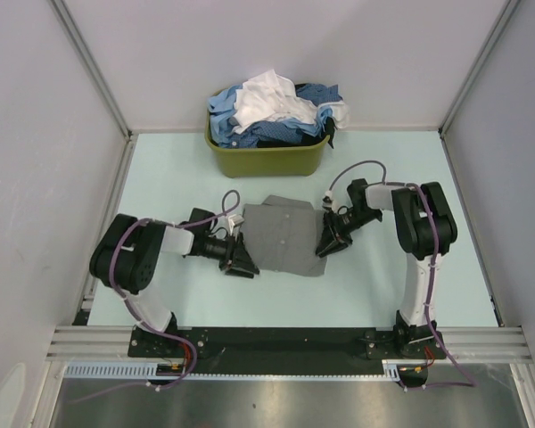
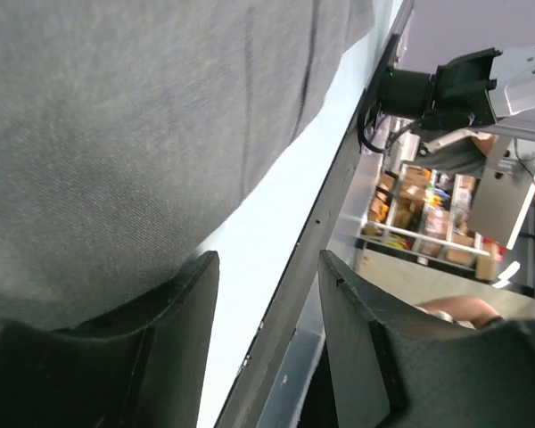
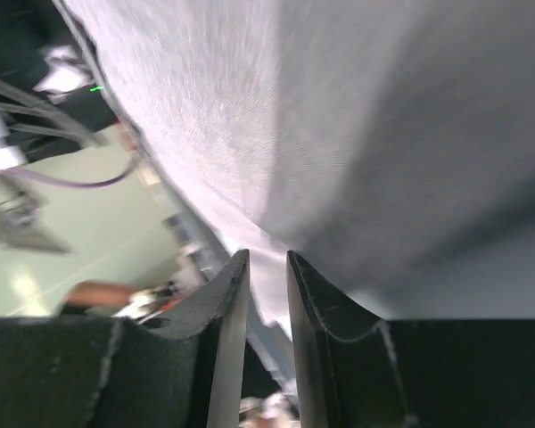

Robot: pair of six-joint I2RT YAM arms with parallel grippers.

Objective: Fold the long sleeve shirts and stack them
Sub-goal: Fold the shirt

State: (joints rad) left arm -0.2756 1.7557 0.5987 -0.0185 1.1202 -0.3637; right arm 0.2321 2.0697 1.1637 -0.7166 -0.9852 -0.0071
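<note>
A pale mint counter (image 1: 383,285) is enclosed by plain light walls (image 1: 276,45) on three sides, with both arm bases bolted at its near edge.

The right pincer (image 1: 328,242) is laid against the right edge of the grey shirt (image 1: 290,236). In the right wrist view its fingers (image 3: 227,294) are pressed almost together, with only a thin slit left between them. The tips are still slightly apart over the cloth, so the shirt is not pinched.

The left pincer (image 1: 241,259) is set at the shirt's left near corner. In the left wrist view its fingers (image 2: 183,312) are spread wide, with bare counter and the counter's rim seen in the gap. One finger is placed just at the cloth's edge, and nothing is gripped.

The grey shirt is spread flat on the middle of the counter, between the two pincers. It is folded into a rough rectangle set slightly askew, with an overlapping flap along its far side. The fabric is plain mid-grey with a fine weave, and long straight seams are shown up close.

Beyond it, at the far wall, an olive-green basket (image 1: 267,159) is heaped with crumpled cloth. A white shirt (image 1: 267,98) is piled on top of blue shirts (image 1: 225,111).
</note>
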